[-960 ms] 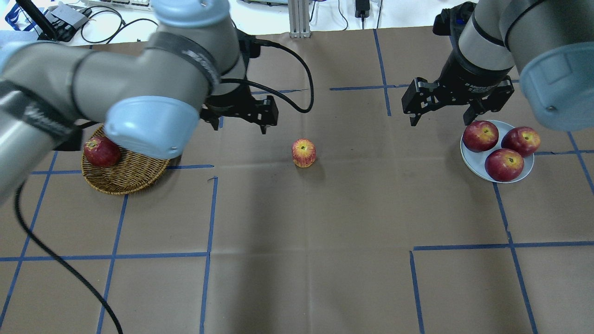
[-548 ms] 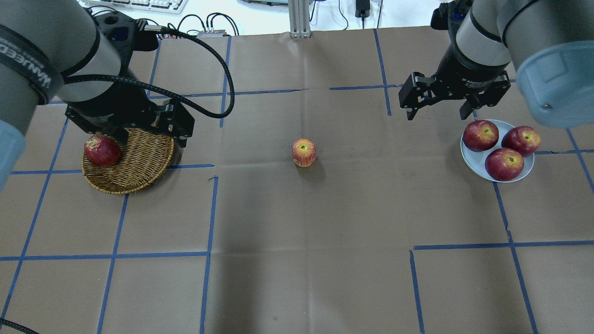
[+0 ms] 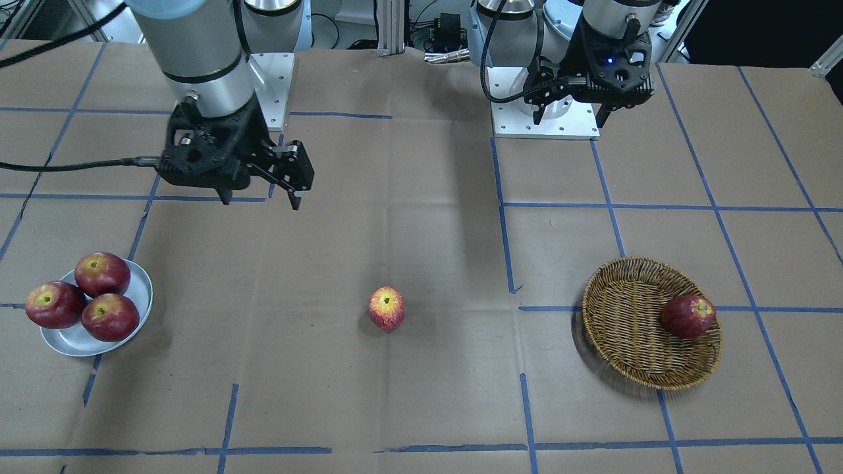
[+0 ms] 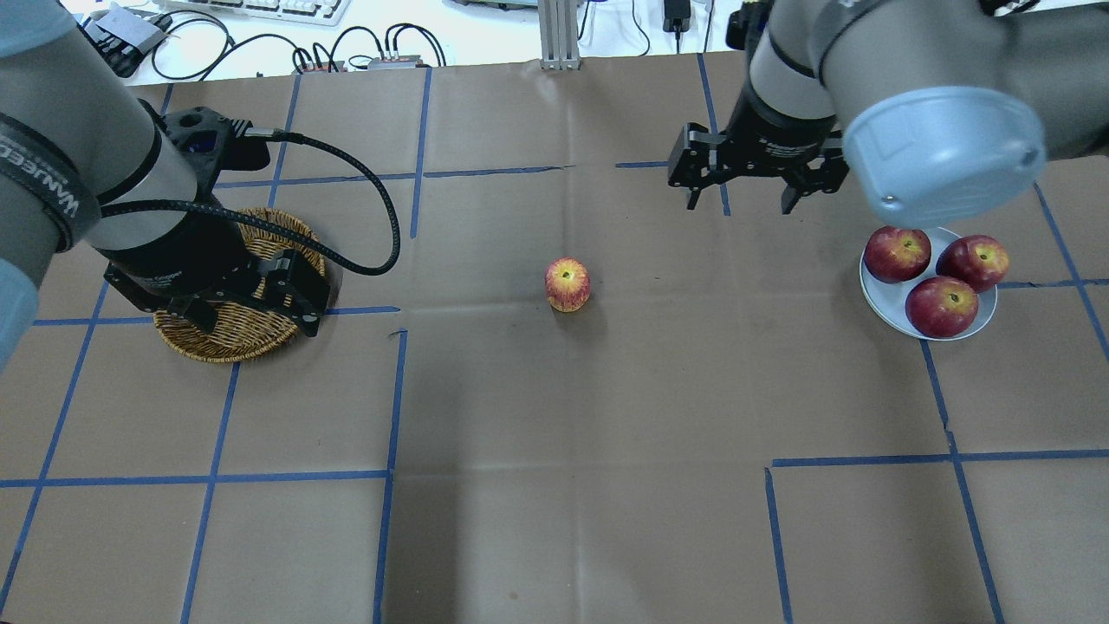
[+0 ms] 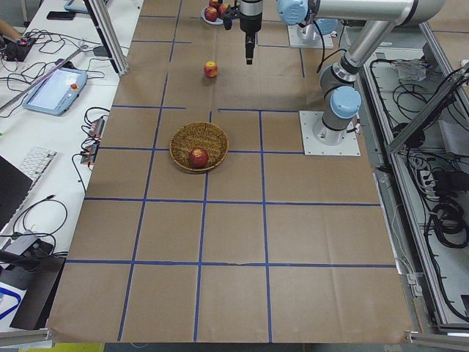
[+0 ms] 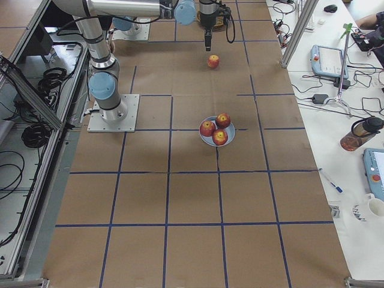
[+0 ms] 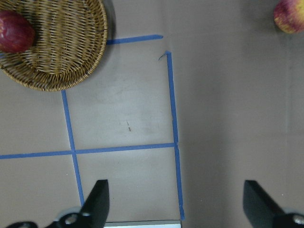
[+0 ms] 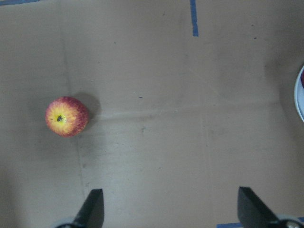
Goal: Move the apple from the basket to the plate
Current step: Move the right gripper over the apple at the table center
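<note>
The apple with a yellow-orange blush lies alone on the brown paper at mid-table; it also shows in the front view and the right wrist view. The wicker basket holds one dark red apple. The pale plate holds three dark red apples. My left gripper is open and empty, high up, and covers part of the basket in the overhead view. My right gripper is open and empty, raised between the blushed apple and the plate.
Blue tape lines cross the brown paper. The arms' base plates stand at the robot's side of the table. Cables and keyboards lie beyond the far edge.
My left gripper has swung from near mid-table back towards its base and now hides the basket's dark apple from overhead. My right gripper has moved from above the plate towards the middle.
</note>
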`<state>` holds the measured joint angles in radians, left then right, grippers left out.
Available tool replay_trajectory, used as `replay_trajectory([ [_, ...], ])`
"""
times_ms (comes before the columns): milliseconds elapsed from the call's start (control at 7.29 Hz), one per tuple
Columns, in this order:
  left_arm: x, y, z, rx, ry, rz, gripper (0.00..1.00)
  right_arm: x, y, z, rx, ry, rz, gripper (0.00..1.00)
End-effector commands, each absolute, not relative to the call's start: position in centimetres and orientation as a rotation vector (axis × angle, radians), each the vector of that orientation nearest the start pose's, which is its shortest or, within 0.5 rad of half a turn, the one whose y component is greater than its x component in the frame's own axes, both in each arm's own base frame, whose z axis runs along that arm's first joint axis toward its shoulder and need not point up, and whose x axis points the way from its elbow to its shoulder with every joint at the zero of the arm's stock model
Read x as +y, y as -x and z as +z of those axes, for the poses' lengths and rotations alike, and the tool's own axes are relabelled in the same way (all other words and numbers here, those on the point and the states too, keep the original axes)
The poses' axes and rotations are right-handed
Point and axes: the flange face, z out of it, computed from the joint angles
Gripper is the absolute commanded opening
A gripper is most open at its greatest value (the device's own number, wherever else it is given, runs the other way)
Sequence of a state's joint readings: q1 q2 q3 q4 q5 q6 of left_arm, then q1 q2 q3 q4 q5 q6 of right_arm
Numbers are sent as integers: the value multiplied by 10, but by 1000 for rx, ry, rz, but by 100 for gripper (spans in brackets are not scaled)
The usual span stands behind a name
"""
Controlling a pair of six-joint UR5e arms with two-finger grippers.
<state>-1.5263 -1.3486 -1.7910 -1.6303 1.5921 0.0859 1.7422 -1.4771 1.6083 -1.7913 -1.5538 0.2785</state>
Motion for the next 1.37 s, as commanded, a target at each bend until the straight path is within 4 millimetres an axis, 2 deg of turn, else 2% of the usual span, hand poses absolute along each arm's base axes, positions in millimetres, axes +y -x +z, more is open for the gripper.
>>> replay_trajectory([
  [0,-400,104,470,3157,-7,95,99,-522,-309,406,3085,-205,-142,100],
  [274,-402,104,466,3156,-14,105,99,-536,-347,351,3073,-275,-142,100],
  [548,-399,98,470,3144,-3,92,99,-548,-372,293,3104,-249,-184,100],
  [960,-398,94,458,3156,15,129,99,-549,-375,223,3125,-226,-204,100],
  [1234,-399,94,458,3156,15,126,99,-543,-373,190,3128,-228,-188,100],
])
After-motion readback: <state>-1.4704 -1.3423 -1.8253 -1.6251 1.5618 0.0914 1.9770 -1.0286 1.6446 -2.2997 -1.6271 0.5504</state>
